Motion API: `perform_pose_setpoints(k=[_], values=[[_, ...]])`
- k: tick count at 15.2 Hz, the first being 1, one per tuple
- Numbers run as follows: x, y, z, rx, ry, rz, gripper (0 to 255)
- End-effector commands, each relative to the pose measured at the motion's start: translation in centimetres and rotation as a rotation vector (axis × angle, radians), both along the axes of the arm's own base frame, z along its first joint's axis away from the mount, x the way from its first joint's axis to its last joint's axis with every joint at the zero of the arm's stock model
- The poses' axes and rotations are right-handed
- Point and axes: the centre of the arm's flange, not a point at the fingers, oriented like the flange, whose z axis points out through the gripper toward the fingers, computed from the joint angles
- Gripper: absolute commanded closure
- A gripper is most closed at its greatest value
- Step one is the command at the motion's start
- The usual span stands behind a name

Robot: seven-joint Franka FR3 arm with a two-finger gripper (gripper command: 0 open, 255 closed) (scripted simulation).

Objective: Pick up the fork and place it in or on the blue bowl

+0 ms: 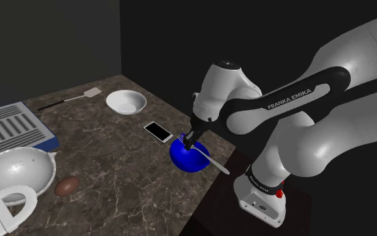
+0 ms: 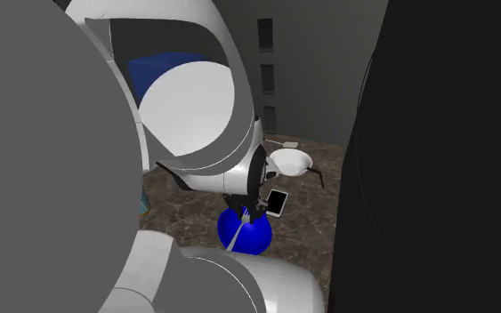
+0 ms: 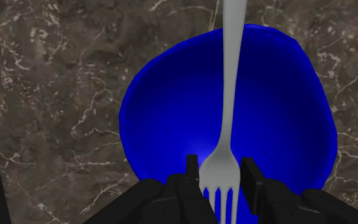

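**Fork clasped over the blue bowl**

Starting at the shoulder view's left, you are looking at a grey ribbed rack (image 1: 6, 131) that the frame's edge is cutting off. A large white bowl (image 1: 16, 171) is sitting in front of it, and a smooth brown egg-shaped thing (image 1: 66, 186) is lying just beside that bowl. Everything is resting on a dark brown marbled counter (image 1: 113, 181) with pale veins running through it.

Farther back, a flat spatula (image 1: 80, 97) with a thin dark handle is lying near a shallow white bowl (image 1: 126, 102). A white-framed phone (image 1: 158, 131) is lying flat just beside the blue bowl (image 1: 182, 158).

That bowl is round, glossy and deep blue, and it is sitting near the counter's edge. The black gripper (image 1: 190, 141) is hanging right over it, and its fingers are hiding part of the far rim.

In the wrist view the fingers (image 3: 192, 173) are clasping the head of the pale grey fork (image 3: 229, 95). Its slim handle is running across the bowl's hollow and out past the rim. The picture's edge is cutting off the tine tips. You cannot tell whether the handle is touching the rim.

At the shoulder view's right, the handle is pointing toward the stand (image 1: 264, 198).
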Motion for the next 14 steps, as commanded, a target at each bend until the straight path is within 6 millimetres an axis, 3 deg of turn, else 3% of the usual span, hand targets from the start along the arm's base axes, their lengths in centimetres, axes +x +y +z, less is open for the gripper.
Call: perform_pose_setpoints(k=[1,3,4,9,13,14], values=[[0.0,0.0,0.0,0.0,0.0,0.0,255],[0.0,0.0,0.0,0.0,0.0,0.0,255],[0.0,0.0,0.0,0.0,0.0,0.0,0],[0.0,0.0,0.0,0.0,0.0,0.0,0],[-0.3,-0.1,5.0,0.0,0.0,0.0,0],[-0.3,-0.1,5.0,0.0,0.0,0.0,0]])
